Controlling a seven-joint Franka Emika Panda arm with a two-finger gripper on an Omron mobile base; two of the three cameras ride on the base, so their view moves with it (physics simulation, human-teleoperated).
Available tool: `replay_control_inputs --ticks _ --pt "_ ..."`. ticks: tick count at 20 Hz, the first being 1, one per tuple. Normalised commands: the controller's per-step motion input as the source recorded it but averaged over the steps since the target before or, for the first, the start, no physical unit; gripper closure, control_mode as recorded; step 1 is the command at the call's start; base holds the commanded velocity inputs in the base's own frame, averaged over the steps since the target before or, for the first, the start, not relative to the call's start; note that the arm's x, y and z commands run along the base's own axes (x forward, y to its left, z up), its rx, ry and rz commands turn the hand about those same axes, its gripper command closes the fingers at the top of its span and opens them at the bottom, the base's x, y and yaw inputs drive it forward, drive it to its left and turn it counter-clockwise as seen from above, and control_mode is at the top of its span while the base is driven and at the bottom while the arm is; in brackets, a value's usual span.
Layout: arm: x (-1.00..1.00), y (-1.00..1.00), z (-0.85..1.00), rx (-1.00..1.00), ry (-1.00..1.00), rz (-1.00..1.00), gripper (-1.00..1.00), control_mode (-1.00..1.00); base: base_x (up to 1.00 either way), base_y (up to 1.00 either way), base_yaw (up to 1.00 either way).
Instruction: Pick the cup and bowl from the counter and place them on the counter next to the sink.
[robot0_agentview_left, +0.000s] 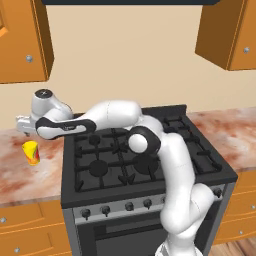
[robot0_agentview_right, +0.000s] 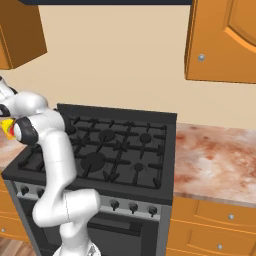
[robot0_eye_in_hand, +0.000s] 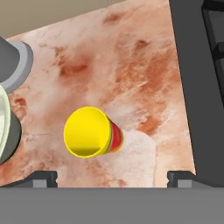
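Note:
The small yellow cup (robot0_eye_in_hand: 89, 132) with a red band stands upright on the marbled counter (robot0_eye_in_hand: 131, 65), just left of the stove. It also shows as the cup (robot0_agentview_left: 31, 152) and as a sliver of cup (robot0_agentview_right: 7, 127) behind the arm. My gripper (robot0_eye_in_hand: 113, 179) hangs above the cup, open, with the fingertips (robot0_eye_in_hand: 43, 178) wide apart and nothing between them. The gripper (robot0_agentview_left: 24, 131) sits a little above the cup, apart from it. A pale cream-green bowl (robot0_eye_in_hand: 2, 116) shows as a sliver at the left edge. The sink is out of view.
The black stove (robot0_agentview_left: 140, 155) with its grates fills the middle, and its edge (robot0_eye_in_hand: 197, 87) runs close beside the cup. A grey canister (robot0_eye_in_hand: 15, 63) stands beyond the bowl. More counter (robot0_agentview_right: 215, 160) lies right of the stove. Orange wall cabinets (robot0_agentview_left: 22, 40) hang above.

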Motion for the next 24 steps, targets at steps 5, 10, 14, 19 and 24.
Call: replay_control_inputs --ticks 5,10,14,19,24 --pt "0.09 0.06 -0.06 -0.02 0.00 -0.01 -1.00 -1.00 0.00 0.00 0.00" --pt "0.12 0.00 -0.28 -0.01 0.00 0.00 -1.00 -1.00 0.00 0.00 0.00" --pt "0.03 0.00 -0.31 0.00 0.00 0.00 -1.00 -1.00 0.00 0.00 0.00" --pt "0.12 0.00 -0.33 0.00 0.00 0.00 -1.00 -1.00 0.00 0.00 0.00" --pt "0.15 0.00 -0.29 0.00 0.00 0.00 -1.00 -1.00 0.00 0.00 0.00"
